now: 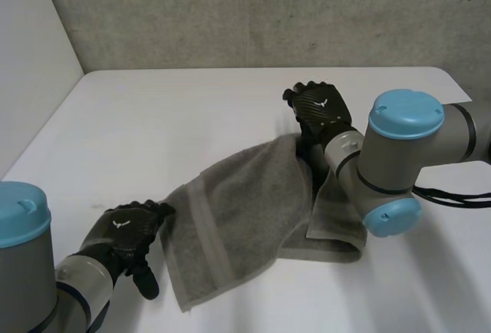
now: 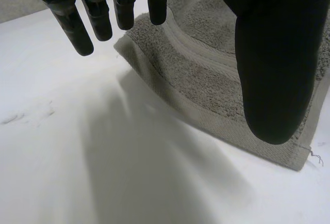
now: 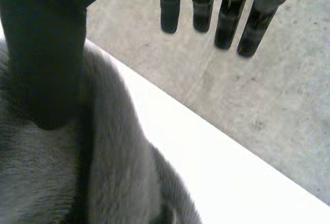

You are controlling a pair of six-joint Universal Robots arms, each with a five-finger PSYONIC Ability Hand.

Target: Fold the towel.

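Observation:
A grey towel [image 1: 245, 210] lies crumpled across the white table [image 1: 153, 118], with its right part lifted toward my right hand [image 1: 318, 107]. That hand is raised with straight fingers, and the towel's high fold rests against its wrist and under its thumb [image 3: 46, 53]. In the right wrist view the towel [image 3: 46, 182] bunches below the palm and nothing is pinched. My left hand [image 1: 123, 233] is at the towel's near left corner. Its fingers [image 2: 72, 22] hang straight beside the towel's banded edge [image 2: 206, 74], and its thumb hovers over the bare table.
A grey concrete wall [image 1: 268, 11] stands behind the table and a pale wall [image 1: 31, 57] runs along its left side. The table's far edge [image 3: 206, 152] passes just beyond my right hand's fingers. My right arm's wrist joint [image 1: 399, 156] hangs over the towel's right end.

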